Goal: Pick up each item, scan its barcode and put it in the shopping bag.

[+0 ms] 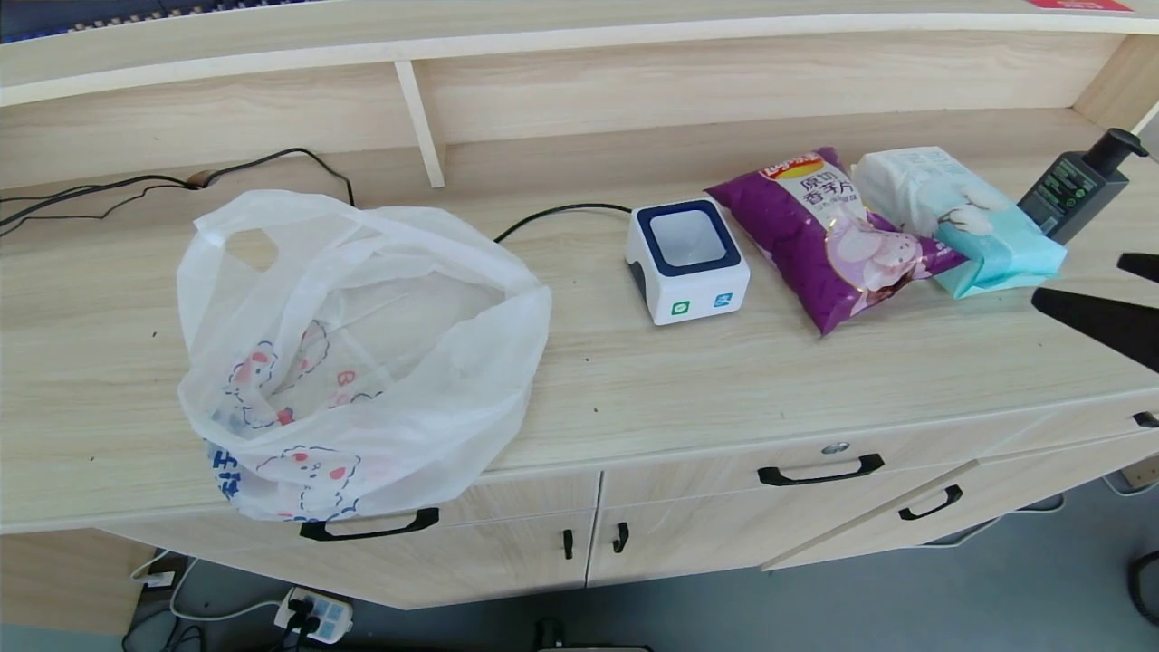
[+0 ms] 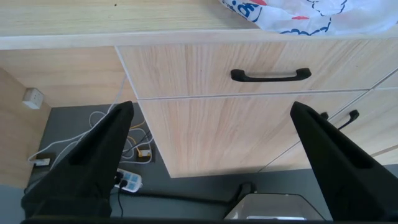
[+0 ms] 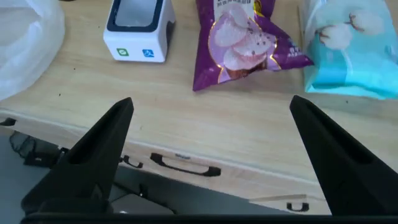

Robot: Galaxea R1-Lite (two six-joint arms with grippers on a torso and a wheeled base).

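While its jaws gape wide and empty, right gripper (image 3: 211,102) hangs at counter (image 1: 815,380) edge before purple chip bag (image 3: 242,40), with tissue pack (image 1: 960,217) and bottle (image 1: 1077,186) beyond. Left gripper (image 2: 211,107), equally wide, faces drawer (image 2: 249,74) under shopping bag (image 1: 362,353). Scanner (image 1: 688,258) sits between bag and chips.

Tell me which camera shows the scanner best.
The head view: the whole scanner shows, top window and front both clear. The right wrist view catches its front, with the top cropped. The left wrist view faces the drawers.

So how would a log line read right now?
chips bag, tissue pack, pump bottle: on counter | shopping bag: open | left gripper: open | right gripper: open
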